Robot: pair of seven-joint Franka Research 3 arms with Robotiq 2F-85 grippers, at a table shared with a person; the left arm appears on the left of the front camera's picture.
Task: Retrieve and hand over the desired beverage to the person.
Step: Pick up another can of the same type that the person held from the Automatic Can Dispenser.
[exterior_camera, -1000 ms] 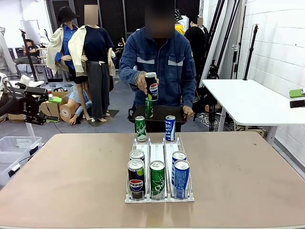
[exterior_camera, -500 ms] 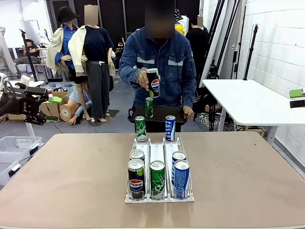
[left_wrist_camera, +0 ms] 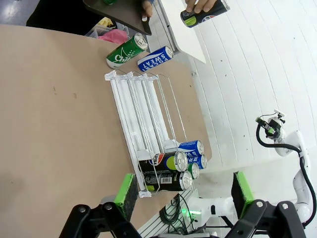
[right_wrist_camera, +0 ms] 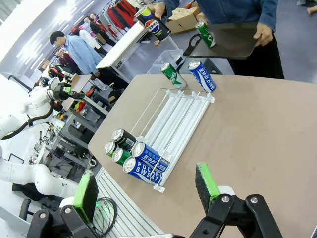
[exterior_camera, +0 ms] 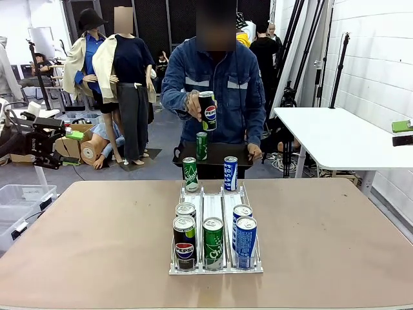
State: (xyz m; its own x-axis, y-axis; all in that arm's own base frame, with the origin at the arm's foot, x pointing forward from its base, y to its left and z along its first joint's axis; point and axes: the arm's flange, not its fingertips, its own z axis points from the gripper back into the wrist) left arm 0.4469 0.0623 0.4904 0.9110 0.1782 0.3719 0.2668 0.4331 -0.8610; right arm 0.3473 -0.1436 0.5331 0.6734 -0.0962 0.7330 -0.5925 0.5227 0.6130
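Across the table the person (exterior_camera: 219, 77) holds a black Pepsi can (exterior_camera: 206, 110) up in one hand and a dark tray (exterior_camera: 222, 155) in the other; a green can (exterior_camera: 202, 145) stands on the tray. A clear rack (exterior_camera: 213, 200) in the middle of the table carries several beverage cans at its near end: a Pepsi (exterior_camera: 184, 243), a green one (exterior_camera: 213, 243), a blue Pocari (exterior_camera: 246, 241). One green can (exterior_camera: 190, 174) and one blue can (exterior_camera: 230, 173) stand at the far end. My left gripper (left_wrist_camera: 184, 191) and right gripper (right_wrist_camera: 146, 187) hang open above the table with nothing between them.
The brown table (exterior_camera: 97, 239) is bare on both sides of the rack. A white table (exterior_camera: 335, 135) stands at the back right. Behind the person are stands, boxes and other people.
The person has lifted the Pepsi can a little higher, away from the green can on the tray. The cans on the table have not moved.
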